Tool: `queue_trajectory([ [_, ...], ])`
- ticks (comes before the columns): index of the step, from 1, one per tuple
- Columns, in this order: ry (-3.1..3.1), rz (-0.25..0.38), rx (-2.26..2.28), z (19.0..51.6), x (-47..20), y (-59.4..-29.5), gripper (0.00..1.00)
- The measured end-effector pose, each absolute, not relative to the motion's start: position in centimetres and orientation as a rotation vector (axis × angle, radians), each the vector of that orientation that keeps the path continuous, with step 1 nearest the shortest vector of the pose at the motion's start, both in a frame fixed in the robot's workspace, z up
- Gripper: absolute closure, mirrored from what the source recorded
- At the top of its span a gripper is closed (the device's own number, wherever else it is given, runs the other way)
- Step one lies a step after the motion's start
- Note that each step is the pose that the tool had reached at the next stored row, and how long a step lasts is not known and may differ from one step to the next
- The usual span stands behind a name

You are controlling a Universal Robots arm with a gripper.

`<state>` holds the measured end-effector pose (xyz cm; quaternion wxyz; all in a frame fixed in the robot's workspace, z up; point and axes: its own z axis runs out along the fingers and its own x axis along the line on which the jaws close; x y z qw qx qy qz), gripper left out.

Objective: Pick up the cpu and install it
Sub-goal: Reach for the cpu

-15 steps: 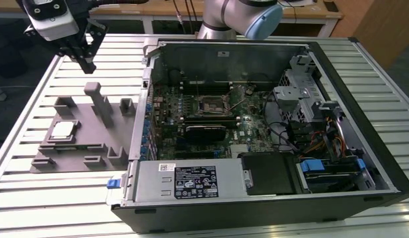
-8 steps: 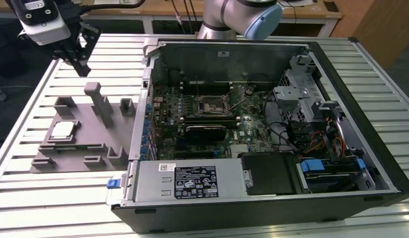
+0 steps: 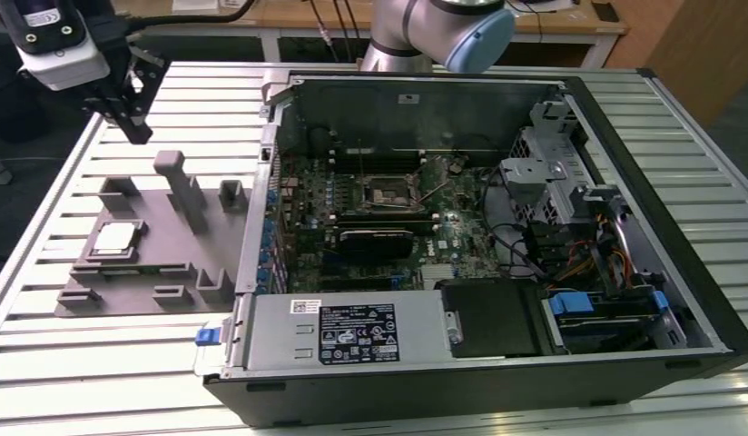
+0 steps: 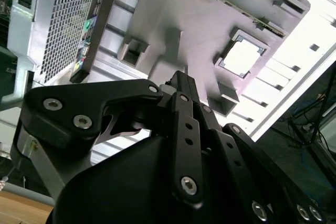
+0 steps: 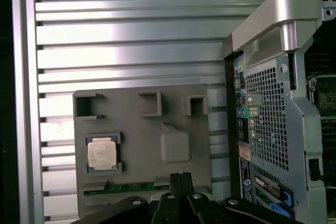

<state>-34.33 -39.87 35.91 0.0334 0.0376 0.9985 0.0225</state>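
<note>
Far on the exterior view's left, the black claw (image 3: 137, 133) hangs closed and empty above the slatted metal worktop (image 3: 95, 363). The small square silver cpu (image 3: 115, 239) lies in a grey plastic tray's (image 3: 162, 252) recess, beside the open black computer case (image 3: 471, 400).

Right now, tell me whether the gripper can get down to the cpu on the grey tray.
Probably yes. The cpu lies uncovered in its recess on the grey tray, and the gripper hangs in the air apart from it. The tray's tall post stands beside the chip, not over it.
</note>
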Motion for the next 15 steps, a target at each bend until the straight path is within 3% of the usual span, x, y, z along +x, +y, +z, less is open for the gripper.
queue_trajectory([
  [15, 3.072, 0.069, 0.116, 34.0, -36.5, -39.9, 0.89],
])
